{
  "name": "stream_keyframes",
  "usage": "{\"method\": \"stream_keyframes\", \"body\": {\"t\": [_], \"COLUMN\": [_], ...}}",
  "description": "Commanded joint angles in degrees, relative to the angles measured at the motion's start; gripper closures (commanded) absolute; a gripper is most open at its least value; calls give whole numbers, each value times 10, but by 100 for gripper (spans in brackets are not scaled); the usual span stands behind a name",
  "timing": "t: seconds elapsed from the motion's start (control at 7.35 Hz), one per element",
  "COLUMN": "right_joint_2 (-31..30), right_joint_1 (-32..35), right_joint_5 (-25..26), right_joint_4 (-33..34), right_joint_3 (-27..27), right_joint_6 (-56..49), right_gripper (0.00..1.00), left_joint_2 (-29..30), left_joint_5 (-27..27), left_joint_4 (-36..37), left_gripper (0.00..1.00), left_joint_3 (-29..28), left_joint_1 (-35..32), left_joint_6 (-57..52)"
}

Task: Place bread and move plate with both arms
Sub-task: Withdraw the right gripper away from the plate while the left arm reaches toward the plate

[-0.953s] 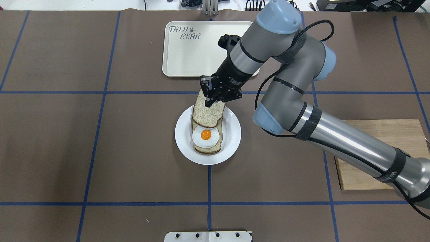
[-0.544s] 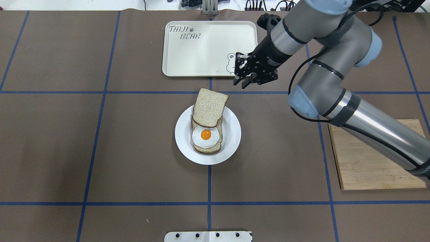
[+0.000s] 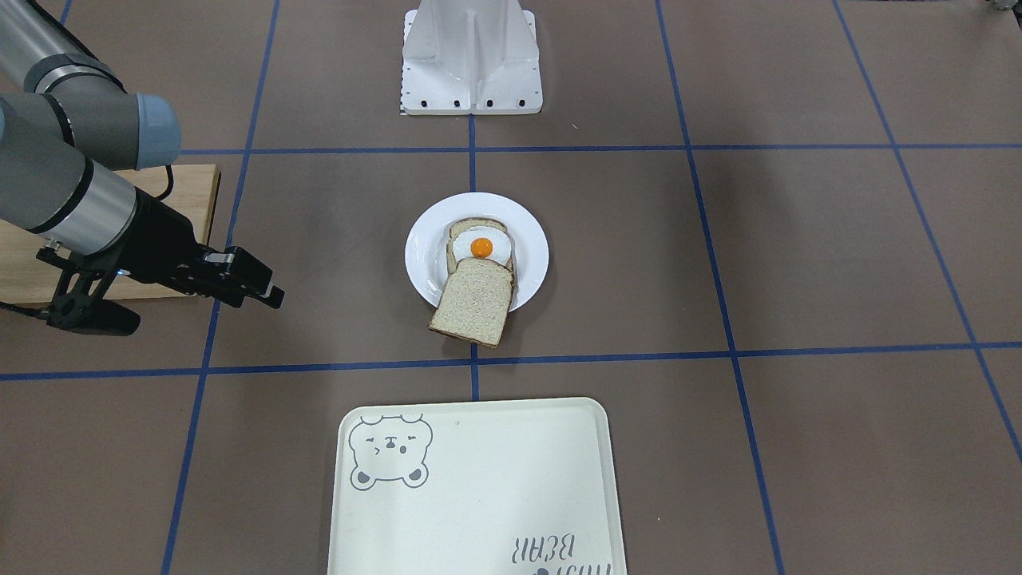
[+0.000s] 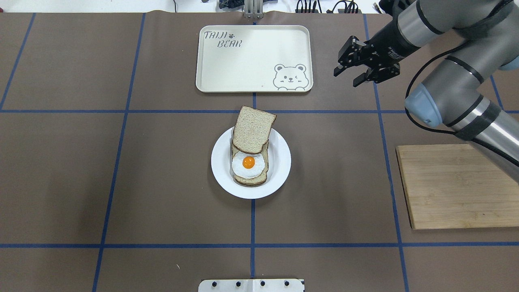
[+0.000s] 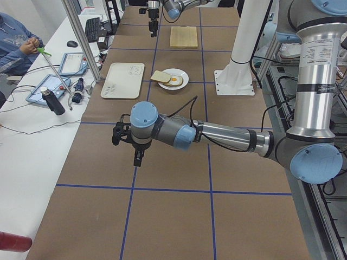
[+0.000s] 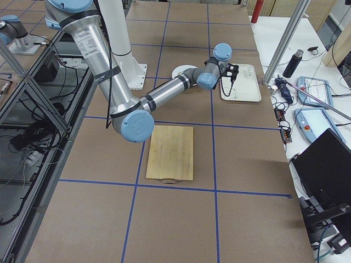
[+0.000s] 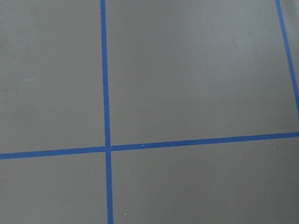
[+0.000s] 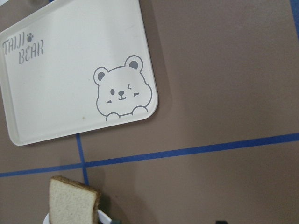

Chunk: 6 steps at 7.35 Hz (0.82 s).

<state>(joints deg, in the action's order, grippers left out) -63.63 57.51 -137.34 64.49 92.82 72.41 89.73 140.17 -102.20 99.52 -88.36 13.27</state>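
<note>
Right pincer (image 4: pixel 346 79): fingers spread wide, nothing between them, touching nothing. It hangs above bare table (image 4: pixel 121 182), just right of the tray (image 4: pixel 243 65) on the overhead view and beyond the board (image 4: pixel 454 186). It is well apart from the plate (image 4: pixel 279 170).

Left pincer (image 5: pixel 139 160): seen only from the table's end, pointing down over the table, well apart from the plate. I cannot tell whether it is spread or closed. My left wrist camera shows only brown table and crossing blue tape (image 7: pixel 106 149).

Bread (image 4: pixel 253 129): plain, speckled light brown with a darker crust. It lies free of both pincers. Its rounded top rests on the far part of the egg slice (image 4: pixel 248 164). Its square end sticks out past the plate's rim toward the tray. It sits slightly askew. I cannot tell whether the overhanging end meets the table.

Plate: white and glossy, at the table's middle on a tape line, between the tray and my base.
</note>
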Motion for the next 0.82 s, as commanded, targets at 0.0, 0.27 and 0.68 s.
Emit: {"method": "stream_keyframes", "body": {"t": [0.0, 0.27, 0.68], "right_joint_2": [-14, -59, -132], "right_joint_1": [-11, 46, 132], "right_joint_5": [56, 45, 45], "right_joint_4": [16, 22, 82], "right_joint_3": [1, 0, 10], "right_joint_6": [-17, -125, -315], "right_gripper": [21, 16, 1], "left_joint_2": [1, 24, 77], "left_joint_5": [5, 26, 21], "left_joint_4": [-3, -18, -167], "left_gripper": [2, 2, 2], "left_joint_3": [4, 15, 9], "left_joint_1": [7, 55, 181], "left_joint_6": [13, 106, 402]}}
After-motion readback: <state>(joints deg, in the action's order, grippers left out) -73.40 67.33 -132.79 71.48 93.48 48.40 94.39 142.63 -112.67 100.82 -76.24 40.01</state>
